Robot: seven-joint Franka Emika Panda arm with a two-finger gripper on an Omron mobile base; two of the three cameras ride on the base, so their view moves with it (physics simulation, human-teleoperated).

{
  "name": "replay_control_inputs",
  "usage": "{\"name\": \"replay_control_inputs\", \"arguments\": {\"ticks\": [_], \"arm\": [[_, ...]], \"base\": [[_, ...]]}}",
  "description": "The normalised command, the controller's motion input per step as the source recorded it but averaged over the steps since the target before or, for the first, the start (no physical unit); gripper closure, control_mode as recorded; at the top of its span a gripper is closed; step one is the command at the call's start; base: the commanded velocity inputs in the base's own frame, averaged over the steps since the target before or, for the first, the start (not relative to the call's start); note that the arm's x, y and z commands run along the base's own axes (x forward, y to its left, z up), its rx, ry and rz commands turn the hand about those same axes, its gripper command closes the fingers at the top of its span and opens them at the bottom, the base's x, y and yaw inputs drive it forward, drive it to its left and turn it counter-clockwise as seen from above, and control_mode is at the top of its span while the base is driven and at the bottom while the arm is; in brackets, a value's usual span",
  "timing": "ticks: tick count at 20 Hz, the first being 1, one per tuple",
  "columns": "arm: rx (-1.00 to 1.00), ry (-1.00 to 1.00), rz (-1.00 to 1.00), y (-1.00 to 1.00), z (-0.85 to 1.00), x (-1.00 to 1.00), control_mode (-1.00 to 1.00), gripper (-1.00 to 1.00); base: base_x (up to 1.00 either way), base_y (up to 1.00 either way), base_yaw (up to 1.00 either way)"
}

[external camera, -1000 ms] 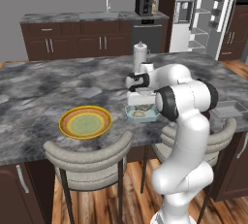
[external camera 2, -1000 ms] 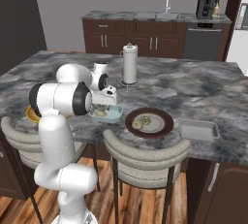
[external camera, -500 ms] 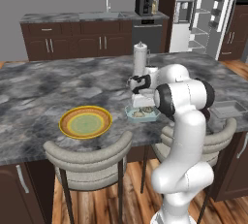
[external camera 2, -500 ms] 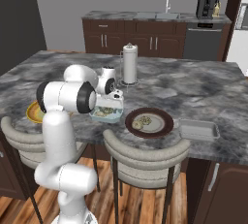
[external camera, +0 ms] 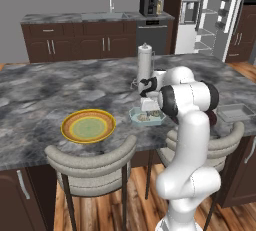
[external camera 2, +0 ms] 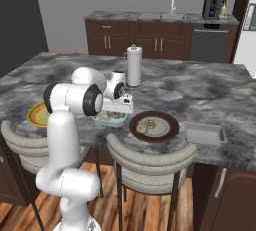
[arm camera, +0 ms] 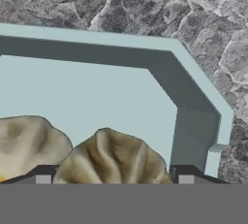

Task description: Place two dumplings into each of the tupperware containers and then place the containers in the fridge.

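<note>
The pale blue tupperware container sits on the island counter with two dumplings in it. My gripper hangs low inside it, closed on a dumpling. Its fingertips hold one dumpling just above the container floor. The second dumpling lies just beside it. More dumplings rest on a dark brown plate. The clear tupperware container stands further right. The fridge is at the back right with its shelves showing.
A yellow plate lies on the counter's left. A paper towel roll stands right behind the blue container. Two padded stools are tucked under the near counter edge.
The hand has come down a little toward the blue container. The jaws have kept the same width.
</note>
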Motion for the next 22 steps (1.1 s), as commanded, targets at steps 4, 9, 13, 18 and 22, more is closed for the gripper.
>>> {"name": "replay_control_inputs", "arguments": {"ticks": [4, 9, 13, 18, 22], "arm": [[0.00, 0.00, 0.00, 0.08, -0.15, 0.01, -1.00, -1.00], [0.00, 0.04, 0.00, 0.14, 0.00, 0.00, -1.00, -1.00], [0.00, 0.01, 0.00, 0.16, 0.00, 0.00, -1.00, -1.00], [0.00, 0.00, 0.00, 0.27, 0.08, 0.00, -1.00, -1.00], [0.00, 0.00, 0.00, 0.29, 0.41, -0.08, -1.00, -1.00]], "base": [[0.00, 0.00, 0.00], [0.00, 0.00, 0.00], [0.00, 0.00, 0.00], [0.00, 0.00, 0.00], [0.00, 0.00, 0.00]]}}
